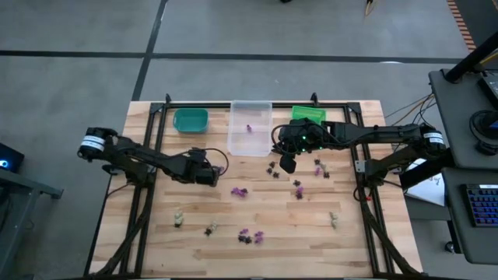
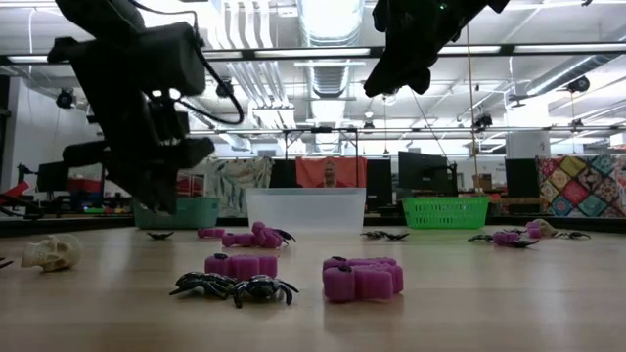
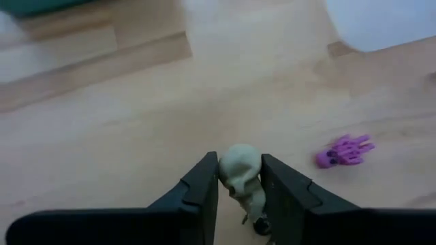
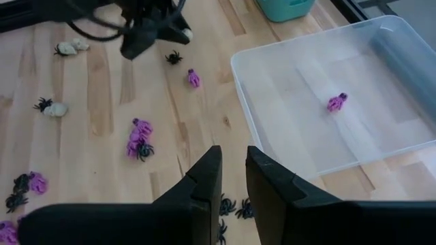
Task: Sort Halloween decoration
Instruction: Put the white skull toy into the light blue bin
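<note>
Small purple, black and pale beige trinkets lie scattered over the wooden table (image 1: pixel 156 233), among them a purple one (image 1: pixel 239 191) and a pale one (image 1: pixel 178 218). My left gripper (image 1: pixel 210 176) is left of the table's middle, shut on a pale skull-shaped trinket (image 3: pixel 240 171), which also shows in the right wrist view (image 4: pixel 185 33). My right gripper (image 4: pixel 234 178) hangs high near the clear bin (image 1: pixel 250 128). Its fingers stand a narrow gap apart with nothing between them. My left gripper pinches the pale skull by its two sides (image 3: pixel 225 178) between its two fingers. The fingers slant down from the table's left side. The skull's rounded top (image 3: pixel 240 156) sticks out beyond the fingertips (image 3: pixel 204 178). I cannot tell whether it is clear of the table.
Along the far edge stand a teal bin (image 1: pixel 191 120), the clear bin with one purple trinket (image 4: pixel 336 102) in it, and a green bin (image 1: pixel 308 115). A purple trinket (image 3: pixel 344 151) lies close by my left gripper. Black spiders (image 2: pixel 235 286) and purple pieces (image 2: pixel 362 279) lie near the front edge.
</note>
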`<state>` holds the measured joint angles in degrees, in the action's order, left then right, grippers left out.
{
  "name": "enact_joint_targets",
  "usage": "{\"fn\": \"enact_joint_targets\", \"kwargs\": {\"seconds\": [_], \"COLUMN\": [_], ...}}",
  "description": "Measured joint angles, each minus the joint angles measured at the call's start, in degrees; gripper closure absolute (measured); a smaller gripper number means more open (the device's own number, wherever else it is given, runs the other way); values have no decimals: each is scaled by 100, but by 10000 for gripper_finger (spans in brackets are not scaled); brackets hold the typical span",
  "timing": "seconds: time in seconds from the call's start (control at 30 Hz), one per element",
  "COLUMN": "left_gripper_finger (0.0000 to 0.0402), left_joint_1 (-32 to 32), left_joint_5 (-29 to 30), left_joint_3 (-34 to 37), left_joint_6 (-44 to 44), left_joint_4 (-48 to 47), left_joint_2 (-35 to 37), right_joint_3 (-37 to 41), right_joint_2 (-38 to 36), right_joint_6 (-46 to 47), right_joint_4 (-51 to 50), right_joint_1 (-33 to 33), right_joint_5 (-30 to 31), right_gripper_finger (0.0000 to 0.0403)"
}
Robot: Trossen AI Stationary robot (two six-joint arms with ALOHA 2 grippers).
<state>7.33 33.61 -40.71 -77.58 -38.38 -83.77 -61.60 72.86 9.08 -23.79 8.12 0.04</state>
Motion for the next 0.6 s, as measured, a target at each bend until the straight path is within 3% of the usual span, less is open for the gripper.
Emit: {"fn": "enact_joint_targets", "kwargs": {"seconds": [0.3, 0.6], "left_gripper_finger": [325, 325], "left_joint_1": [-11, -407], "left_joint_5": [55, 190], "left_joint_3": [0, 0], "left_joint_6": [1021, 1970], "left_joint_4": [-8, -17], "left_joint_2": [1186, 2087], "right_joint_3": [0, 62], "right_joint_2": [0, 7], "right_joint_6": [-9, -12], "right_joint_4": [-34, -911], "right_joint_1": [-33, -239], "right_joint_5": [-5, -16], "right_gripper_finger": [346, 346]}}
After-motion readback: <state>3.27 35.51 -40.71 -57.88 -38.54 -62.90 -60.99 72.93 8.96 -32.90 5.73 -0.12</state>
